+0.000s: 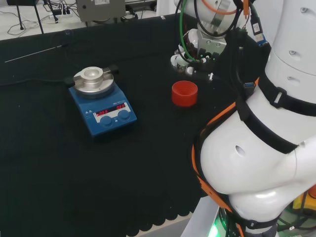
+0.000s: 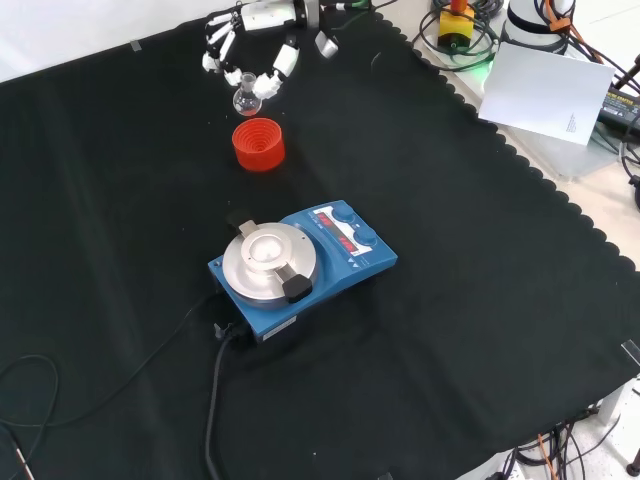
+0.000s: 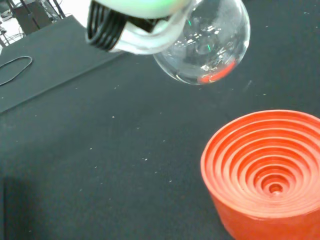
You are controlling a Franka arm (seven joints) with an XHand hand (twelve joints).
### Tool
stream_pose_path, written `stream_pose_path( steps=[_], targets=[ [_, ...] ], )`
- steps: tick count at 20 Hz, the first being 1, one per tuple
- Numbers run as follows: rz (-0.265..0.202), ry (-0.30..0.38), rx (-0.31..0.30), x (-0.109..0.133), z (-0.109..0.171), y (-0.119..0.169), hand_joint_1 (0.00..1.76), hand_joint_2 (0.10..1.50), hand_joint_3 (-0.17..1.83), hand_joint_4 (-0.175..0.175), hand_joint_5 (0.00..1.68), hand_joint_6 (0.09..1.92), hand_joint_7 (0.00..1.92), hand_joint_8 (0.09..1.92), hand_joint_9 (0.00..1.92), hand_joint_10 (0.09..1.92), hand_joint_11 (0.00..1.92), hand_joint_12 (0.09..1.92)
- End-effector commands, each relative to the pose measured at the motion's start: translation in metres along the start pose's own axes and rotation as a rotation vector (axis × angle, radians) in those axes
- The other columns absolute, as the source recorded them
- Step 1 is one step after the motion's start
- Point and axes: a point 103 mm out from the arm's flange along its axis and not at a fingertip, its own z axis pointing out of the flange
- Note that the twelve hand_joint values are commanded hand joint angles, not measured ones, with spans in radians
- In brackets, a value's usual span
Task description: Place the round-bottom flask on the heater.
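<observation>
The clear round-bottom flask hangs in the air, lifted just off the empty red ribbed stand. The hand is shut on it, with a finger curled round its neck. In the front view the flask hangs under the hand at the far edge of the cloth, just beyond the stand. The blue heater with its round metal plate stands nearer the camera, its plate bare. In the head view the hand is right of the heater, above the stand.
A black cable runs from the heater toward the front edge of the cloth. The arm's white links stand at the head view's right. A grey box stands beyond the cloth's far edge.
</observation>
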Motion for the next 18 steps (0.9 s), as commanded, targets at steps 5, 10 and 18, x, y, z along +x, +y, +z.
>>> stream_pose_path(
  steps=[5, 10, 18],
  targets=[
    [-0.050, 0.004, 0.007, 0.035, -0.028, -0.009, 1.09, 0.71, 0.73, 0.090, 1.08, 1.04, 0.46, 0.65, 0.63, 0.63, 0.12, 1.37],
    [-0.092, 0.000, 0.015, 0.063, -0.030, -0.006, 1.10, 0.71, 0.74, 0.085, 1.09, 1.03, 0.46, 0.65, 0.63, 0.62, 0.13, 1.37],
    [-0.157, -0.014, 0.052, 0.105, -0.021, -0.004, 1.10, 0.70, 0.74, 0.083, 1.09, 1.03, 0.46, 0.65, 0.64, 0.62, 0.14, 1.37]
  ],
)
